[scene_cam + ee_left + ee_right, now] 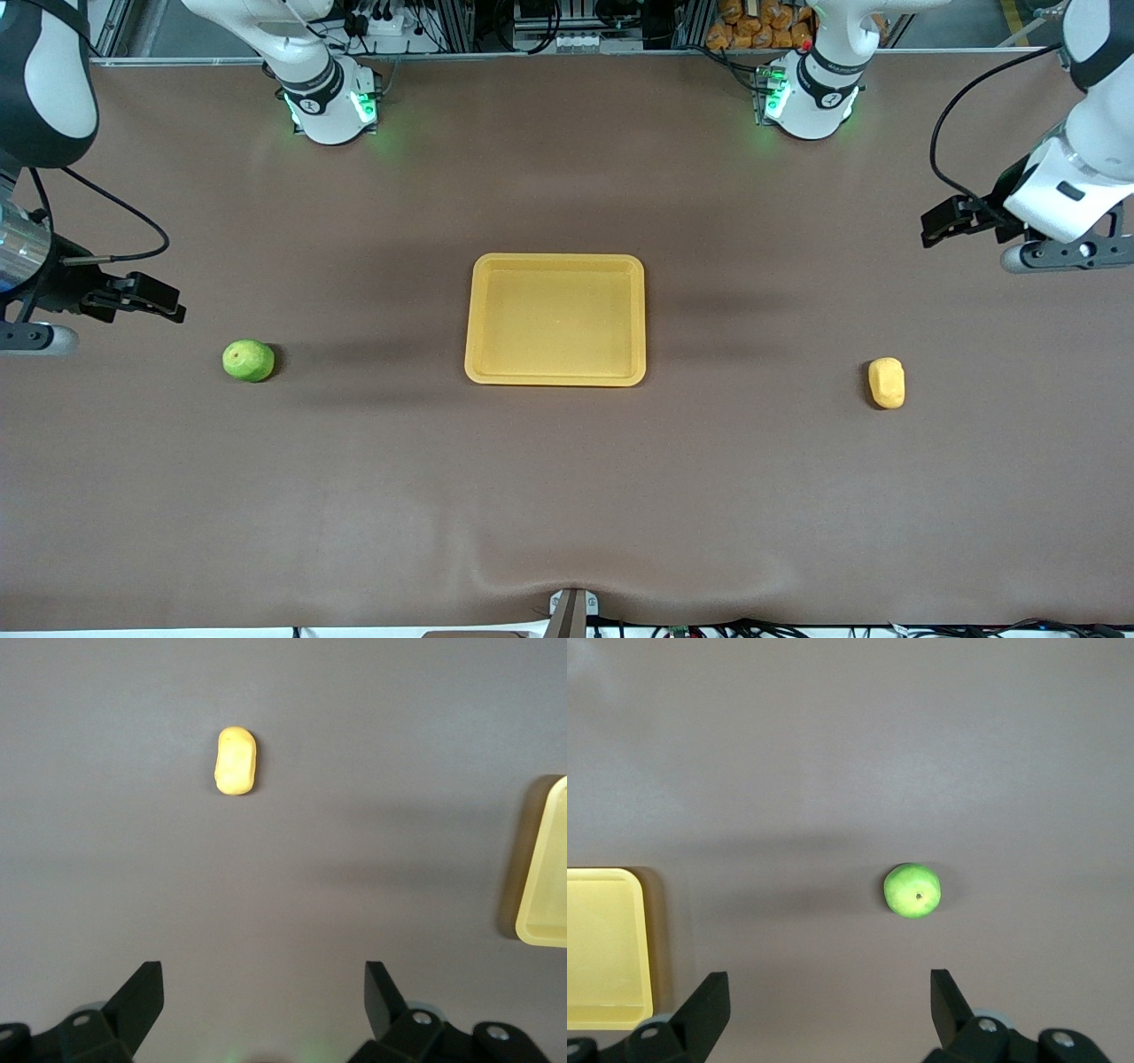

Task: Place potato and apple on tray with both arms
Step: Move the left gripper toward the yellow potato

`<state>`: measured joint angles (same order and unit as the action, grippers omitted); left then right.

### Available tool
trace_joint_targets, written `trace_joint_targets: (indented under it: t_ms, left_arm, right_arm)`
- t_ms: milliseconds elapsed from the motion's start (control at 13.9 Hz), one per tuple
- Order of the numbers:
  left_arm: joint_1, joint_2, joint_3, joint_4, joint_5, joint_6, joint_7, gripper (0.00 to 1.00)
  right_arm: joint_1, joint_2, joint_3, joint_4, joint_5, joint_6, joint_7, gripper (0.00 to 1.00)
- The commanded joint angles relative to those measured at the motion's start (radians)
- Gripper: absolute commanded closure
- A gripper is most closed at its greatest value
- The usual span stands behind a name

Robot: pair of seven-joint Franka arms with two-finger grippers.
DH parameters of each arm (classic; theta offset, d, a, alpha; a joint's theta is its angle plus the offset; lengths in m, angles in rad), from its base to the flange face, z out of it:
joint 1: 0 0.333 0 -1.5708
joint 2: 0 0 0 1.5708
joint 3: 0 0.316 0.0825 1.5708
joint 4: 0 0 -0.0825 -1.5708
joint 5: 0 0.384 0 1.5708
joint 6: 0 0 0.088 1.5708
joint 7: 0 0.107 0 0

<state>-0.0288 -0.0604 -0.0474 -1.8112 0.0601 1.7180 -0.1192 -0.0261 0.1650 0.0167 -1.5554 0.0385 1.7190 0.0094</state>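
The yellow-orange tray [555, 260] lies at the middle of the table with nothing in it. The green apple [249, 361] rests on the table toward the right arm's end. The yellow-orange potato [887, 383] rests toward the left arm's end. My right gripper [164, 301] hangs open and empty over bare table beside the apple; its wrist view shows the apple [912, 890], the tray's rim [642, 939] and the spread gripper [830, 997]. My left gripper [928, 229] hangs open and empty over bare table; its wrist view shows the potato [236, 761], the tray's corner [539, 904] and the spread gripper [264, 992].
Both arm bases [328, 102] [808, 97] stand lit green at the table's edge farthest from the front camera. Cables and stacked orange items [762, 27] lie past that edge. A small camera mount [571, 611] sits at the nearest edge.
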Motion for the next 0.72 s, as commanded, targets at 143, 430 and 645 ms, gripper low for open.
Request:
trace_joint_targets:
  t_ms: [143, 430, 645]
  left_arm:
    - [0.038, 0.002, 0.000, -0.131, 0.003, 0.168, 0.016, 0.00]
    - [0.036, 0.069, 0.000, -0.177, 0.003, 0.305, 0.015, 0.00]
    - [0.038, 0.138, 0.000, -0.200, 0.043, 0.421, 0.006, 0.00]
  right_arm:
    - [0.003, 0.053, 0.000, 0.066, -0.002, 0.001, 0.015, 0.00]
    - [0.005, 0.068, 0.000, 0.084, -0.002, 0.002, 0.023, 0.00]
    - [0.005, 0.070, 0.000, 0.086, -0.002, 0.002, 0.023, 0.00]
